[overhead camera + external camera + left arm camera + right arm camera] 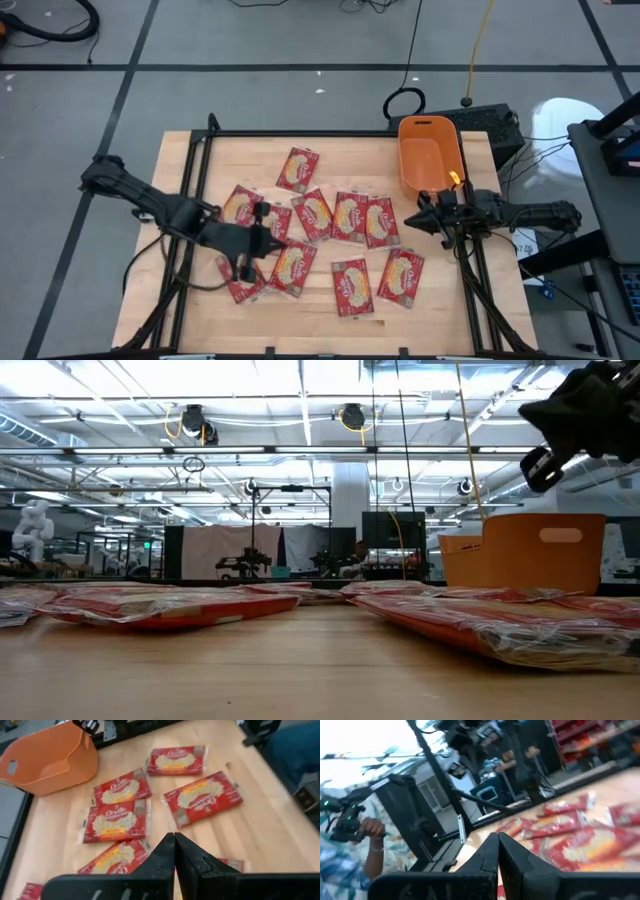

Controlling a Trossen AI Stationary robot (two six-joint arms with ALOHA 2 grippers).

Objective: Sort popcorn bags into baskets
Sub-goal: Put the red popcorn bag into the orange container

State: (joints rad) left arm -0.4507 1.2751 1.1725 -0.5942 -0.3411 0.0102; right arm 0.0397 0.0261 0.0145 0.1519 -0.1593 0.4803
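Popcorn bags [316, 216] under left tool [262, 240] (shut)

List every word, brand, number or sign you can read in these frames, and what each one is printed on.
"Orville": in script on the red popcorn bags, clearest in the left wrist view.
Smaller print on the bags: too blurred to read.
Orange basket: no text visible.
High, low and right wrist views: nothing legible.
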